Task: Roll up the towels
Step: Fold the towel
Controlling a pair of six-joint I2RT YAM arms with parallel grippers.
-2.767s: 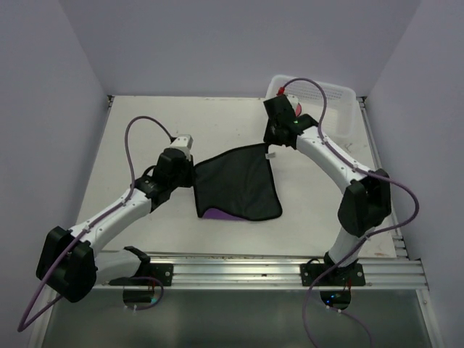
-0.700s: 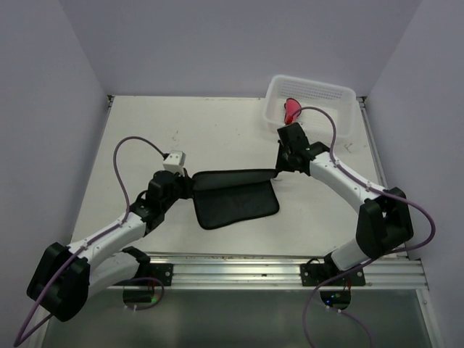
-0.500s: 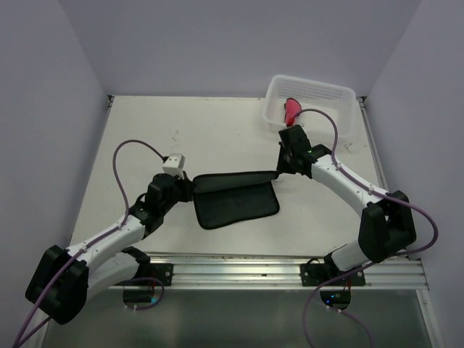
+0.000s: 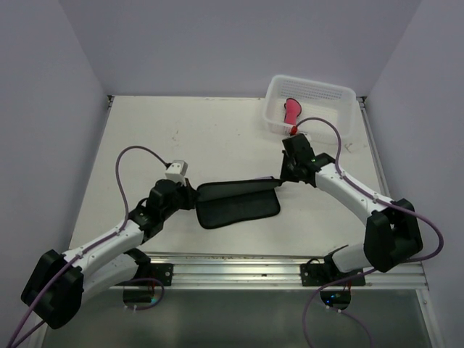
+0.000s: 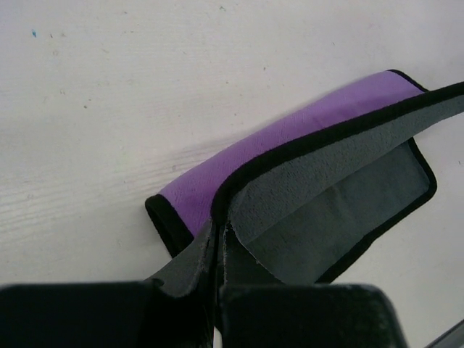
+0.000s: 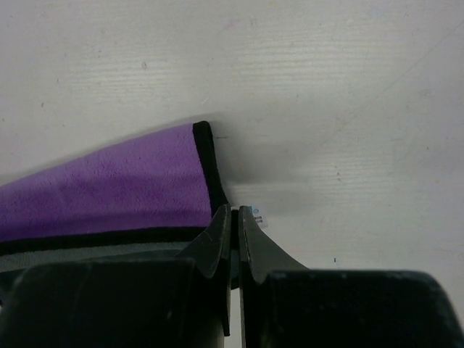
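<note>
1. The purple towel (image 4: 239, 205) lies near the centre of the table (image 4: 181, 130), between the two arms. In the top view it reads as dark, its black side up, with its far edge folded over toward the near side.

2. The left gripper (image 4: 194, 194) sits at the towel's 9 o'clock end. Its fingers are pressed together on the towel's folded edge, pinching the cloth.

3. In the left wrist view, the left gripper (image 5: 220, 243) clamps the towel (image 5: 290, 145) at the corner of the fold. The purple face runs from the fingers toward 2 o'clock; the grey-black inner face hangs below it with a black hem.

4. The right gripper (image 4: 280, 180) sits at the towel's 3 o'clock end, at the far corner. Its fingers are pressed together on the towel's edge.

5. In the right wrist view, the right gripper (image 6: 233, 217) pinches the towel's corner (image 6: 123, 188). The purple face extends from the fingers toward 9 o'clock, bordered by a black hem. A small white label (image 6: 255, 216) shows just beside the fingertips at 3 o'clock.

6. The folded strip of towel spans straight between the two grippers; the rest lies flat on the table at 6 o'clock of that strip.

7. The white basket (image 4: 341, 93) stands at the table's 1 o'clock corner, well apart from the purple towel. The pink-red towel (image 4: 291, 110) lies inside it, at its left side.
</note>
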